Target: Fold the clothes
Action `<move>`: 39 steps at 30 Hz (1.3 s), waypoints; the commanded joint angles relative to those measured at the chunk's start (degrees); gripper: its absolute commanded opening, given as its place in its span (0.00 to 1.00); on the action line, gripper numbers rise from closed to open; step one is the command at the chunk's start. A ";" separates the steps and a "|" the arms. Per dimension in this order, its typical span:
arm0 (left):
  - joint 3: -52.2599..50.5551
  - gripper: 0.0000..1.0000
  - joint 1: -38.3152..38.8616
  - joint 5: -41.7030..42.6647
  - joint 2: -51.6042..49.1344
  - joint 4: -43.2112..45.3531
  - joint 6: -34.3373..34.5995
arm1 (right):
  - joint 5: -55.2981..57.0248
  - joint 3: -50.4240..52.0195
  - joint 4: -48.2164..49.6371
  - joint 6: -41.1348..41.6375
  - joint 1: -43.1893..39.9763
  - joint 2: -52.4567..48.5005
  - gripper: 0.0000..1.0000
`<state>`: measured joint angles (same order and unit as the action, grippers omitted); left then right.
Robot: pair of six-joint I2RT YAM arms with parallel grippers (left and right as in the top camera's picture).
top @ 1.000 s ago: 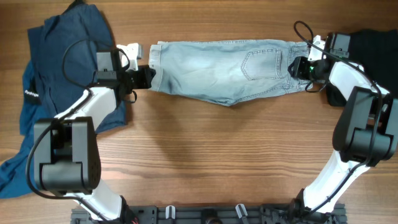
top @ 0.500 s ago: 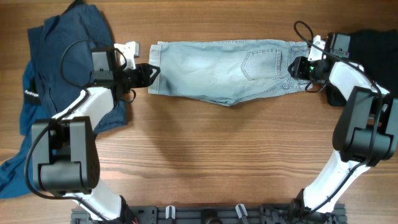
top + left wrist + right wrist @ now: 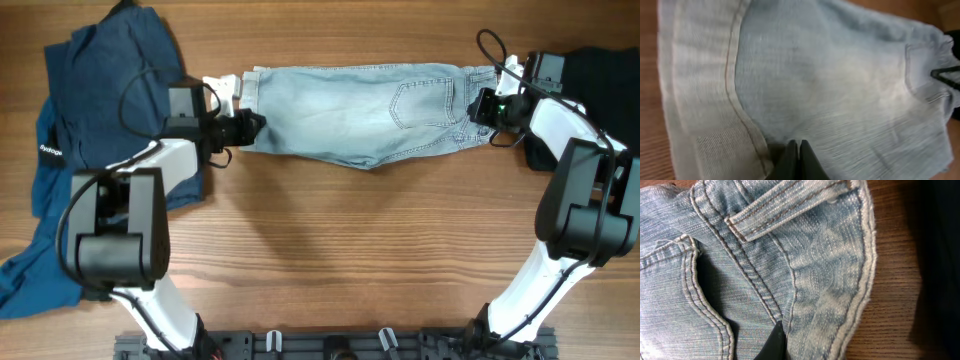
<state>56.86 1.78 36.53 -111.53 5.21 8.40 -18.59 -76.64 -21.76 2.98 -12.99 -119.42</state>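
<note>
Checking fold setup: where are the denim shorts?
Overhead, the denim shorts lie top centre between the left gripper and right gripper, flanked by a navy garment and a black garment.

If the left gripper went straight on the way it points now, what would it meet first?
The shorts: the left gripper sits shut at their cuffed hem, so it would likely push into denim.

Brown wooden tabletop (image 3: 350,250) with grain running side to side, evenly lit with soft shadows, rumpled navy garment (image 3: 90,100) on the tabletop's left end, black garment (image 3: 610,65) at its far right corner, black mounting rail (image 3: 330,345) along its near edge
</note>
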 commanded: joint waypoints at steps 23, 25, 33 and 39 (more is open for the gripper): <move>0.57 0.04 1.77 -2.51 -2.60 -4.85 -0.24 | -11.02 0.57 -2.38 6.23 16.04 19.54 0.04; 0.57 0.04 1.88 -2.51 -2.60 -4.90 -0.20 | -11.13 0.57 -1.49 7.98 17.79 19.54 0.04; 0.70 0.04 2.71 0.24 -1.16 -4.63 1.53 | -11.10 0.57 -0.96 7.74 19.74 20.37 0.04; 0.85 0.04 4.00 1.27 4.00 -5.01 4.79 | -11.06 0.46 -5.84 7.04 12.26 26.97 0.04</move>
<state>56.90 4.47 36.14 -111.72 -0.03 10.39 -27.03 -75.88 -26.52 9.43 3.36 -98.41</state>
